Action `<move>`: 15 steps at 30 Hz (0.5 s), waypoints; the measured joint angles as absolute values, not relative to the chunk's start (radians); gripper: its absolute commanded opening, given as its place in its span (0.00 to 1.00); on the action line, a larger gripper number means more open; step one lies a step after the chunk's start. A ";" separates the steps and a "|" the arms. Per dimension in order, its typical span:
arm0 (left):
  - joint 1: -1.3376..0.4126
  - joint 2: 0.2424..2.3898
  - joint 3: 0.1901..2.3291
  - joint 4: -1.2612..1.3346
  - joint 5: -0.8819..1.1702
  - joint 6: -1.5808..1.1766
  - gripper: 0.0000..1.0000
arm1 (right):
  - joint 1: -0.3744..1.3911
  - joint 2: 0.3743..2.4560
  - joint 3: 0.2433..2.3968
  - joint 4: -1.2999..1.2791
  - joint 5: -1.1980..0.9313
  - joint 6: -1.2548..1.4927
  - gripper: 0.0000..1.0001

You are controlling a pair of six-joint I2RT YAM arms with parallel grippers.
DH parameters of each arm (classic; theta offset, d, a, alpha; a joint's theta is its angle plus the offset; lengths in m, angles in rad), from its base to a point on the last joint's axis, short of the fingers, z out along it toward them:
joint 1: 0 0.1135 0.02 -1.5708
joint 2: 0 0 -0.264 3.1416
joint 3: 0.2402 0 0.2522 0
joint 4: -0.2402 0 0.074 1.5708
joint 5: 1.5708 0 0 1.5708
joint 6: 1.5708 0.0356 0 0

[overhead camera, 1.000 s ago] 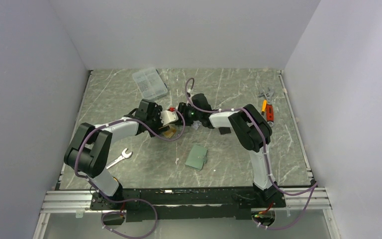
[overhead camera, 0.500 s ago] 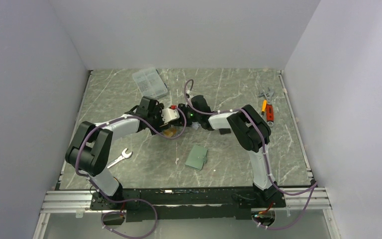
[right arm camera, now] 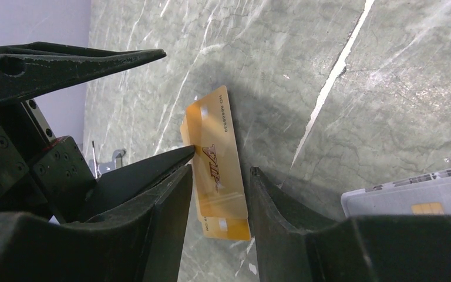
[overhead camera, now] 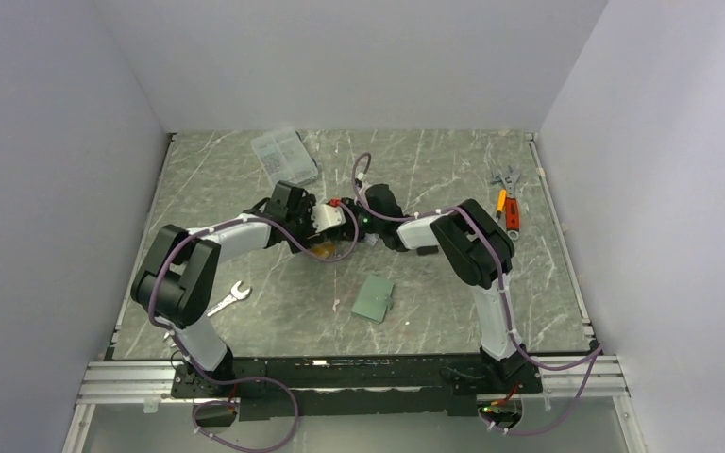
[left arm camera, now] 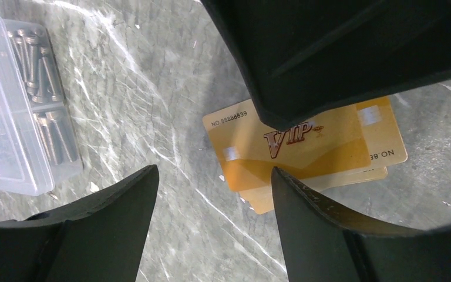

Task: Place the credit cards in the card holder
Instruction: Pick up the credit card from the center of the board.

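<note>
Gold cards (left arm camera: 335, 144): three overlapping, flat on the surface (left arm camera: 152, 88), between both end effectors.
Left end effector (left arm camera: 214, 176): jaws spread wide, the cards just beyond its tips.
Right end effector (right arm camera: 221, 171): jaws partly apart, one on either side of the top card (pinching or not, I cannot tell).
Card holder (overhead camera: 374, 297): well apart, nearer the bases.

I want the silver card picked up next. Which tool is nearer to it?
Right. The right tool straddles the gold cards with the silver card just beside its finger; the left tool sits on the gold cards' opposite side.
</note>
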State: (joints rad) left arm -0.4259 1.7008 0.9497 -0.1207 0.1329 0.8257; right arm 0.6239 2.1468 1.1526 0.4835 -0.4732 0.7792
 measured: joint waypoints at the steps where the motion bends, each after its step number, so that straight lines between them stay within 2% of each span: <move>1: -0.428 1.701 0.947 -0.116 0.131 0.827 0.76 | 0.624 2.147 1.149 0.490 -0.474 0.784 0.46; 10: -0.448 1.687 0.909 -0.055 0.118 0.858 0.75 | 0.622 2.146 1.136 0.510 -0.487 0.815 0.46; 15: -0.456 1.679 0.901 -0.052 0.125 0.874 0.77 | 0.622 2.099 1.054 0.534 -0.498 0.842 0.47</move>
